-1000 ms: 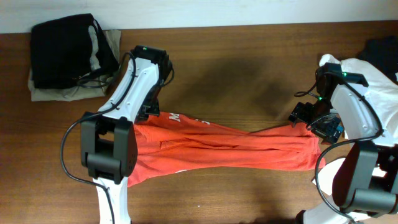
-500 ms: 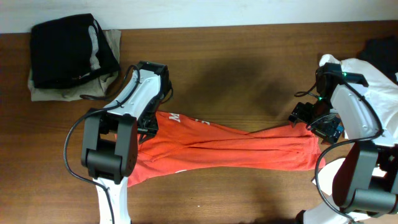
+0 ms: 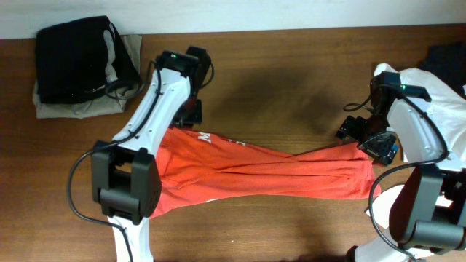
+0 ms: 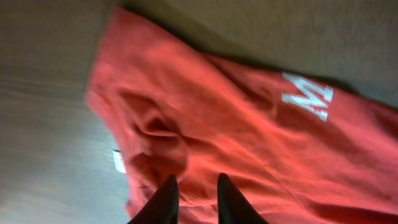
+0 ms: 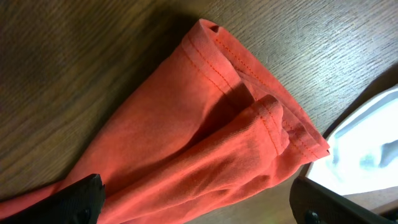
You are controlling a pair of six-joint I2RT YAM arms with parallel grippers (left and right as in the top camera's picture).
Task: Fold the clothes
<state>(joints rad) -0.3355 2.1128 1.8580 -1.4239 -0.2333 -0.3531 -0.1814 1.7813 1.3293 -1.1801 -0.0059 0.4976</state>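
Observation:
The orange-red T-shirt lies bunched and stretched sideways across the table, with part of its white logo showing near its upper left. My left gripper hovers just past the shirt's upper left corner. In the left wrist view its fingers stand slightly apart above the crumpled shirt, with nothing between them, and a white "M" shows. My right gripper is at the shirt's right end. Its fingers are wide open over the stitched hem, holding nothing.
A black garment lies on beige cloth at the back left corner. White cloth and a dark garment lie at the right edge, behind the right arm. Bare wood lies behind and in front of the shirt.
My left gripper has moved from above the shirt's left part back and to the right, leaving that corner lying flat. The right gripper has shifted slightly back.

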